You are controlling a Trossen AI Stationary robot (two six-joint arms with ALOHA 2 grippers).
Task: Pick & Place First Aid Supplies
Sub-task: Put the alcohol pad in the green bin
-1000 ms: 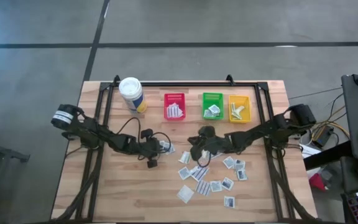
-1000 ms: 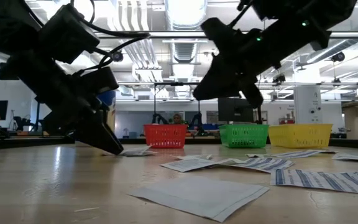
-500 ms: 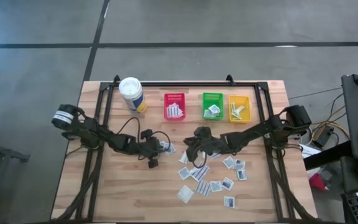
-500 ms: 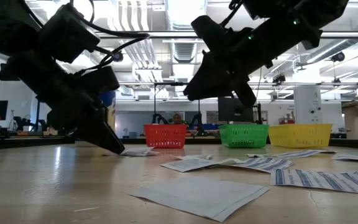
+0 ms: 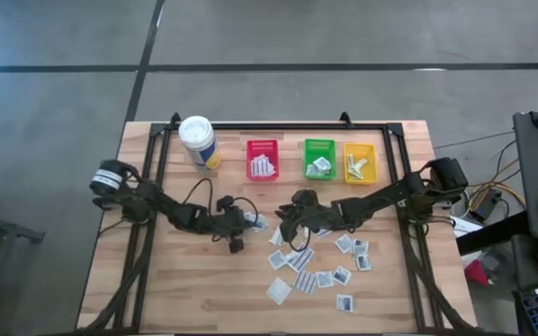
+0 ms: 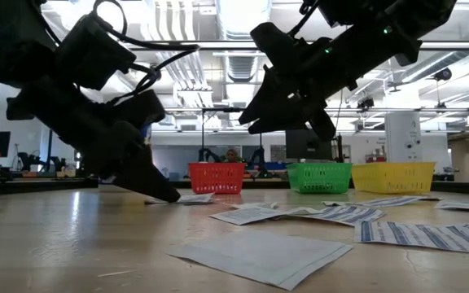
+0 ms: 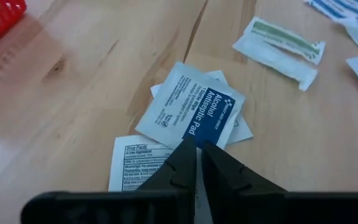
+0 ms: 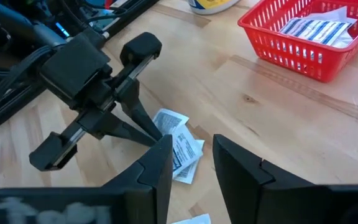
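The table [image 5: 185, 289] is carrying everything: three bins lined up along its far edge, red bin [image 5: 262, 159], green bin [image 5: 319, 158] and yellow bin [image 5: 360, 161], each already holding packets, so they look like sorting targets. Most first aid supplies [image 5: 316, 266] are lying scattered on the wood nearer the front, within both arms' reach. The left gripper [image 7: 197, 152] is pressing down at a small overlapping pile [image 7: 188, 121] just in front of the red bin, its jaws nearly together at the edge of the antiseptic packet [image 7: 194, 109], seemingly pinching it. The right gripper [image 8: 191, 158] is hovering above and beside that pile, jaws apart and empty, probably waiting its turn.
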